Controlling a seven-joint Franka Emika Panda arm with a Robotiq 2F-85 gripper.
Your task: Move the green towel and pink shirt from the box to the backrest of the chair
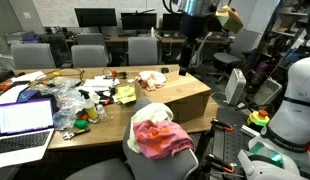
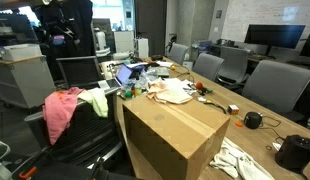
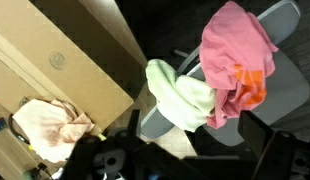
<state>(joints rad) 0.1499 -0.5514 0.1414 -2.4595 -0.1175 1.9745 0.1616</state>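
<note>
The pink shirt (image 3: pixel 235 55) and the pale green towel (image 3: pixel 180 95) hang side by side over the backrest of the grey chair (image 3: pixel 160 122). Both also show in both exterior views: the shirt (image 1: pixel 162 141) (image 2: pixel 60 110), the towel (image 1: pixel 155 114) (image 2: pixel 95 100). The cardboard box (image 1: pixel 175 96) (image 2: pixel 175 135) (image 3: pixel 55 60) stands on the table next to the chair. My gripper (image 3: pixel 195 135) (image 1: pixel 188 62) is open and empty. It hangs high above the chair and box.
A white cloth (image 3: pixel 50 125) lies on the table beside the box. A laptop (image 1: pixel 25 120) and cluttered small items (image 1: pixel 85 105) fill one end of the table. More office chairs (image 1: pixel 90 55) and monitors (image 1: pixel 95 17) stand behind.
</note>
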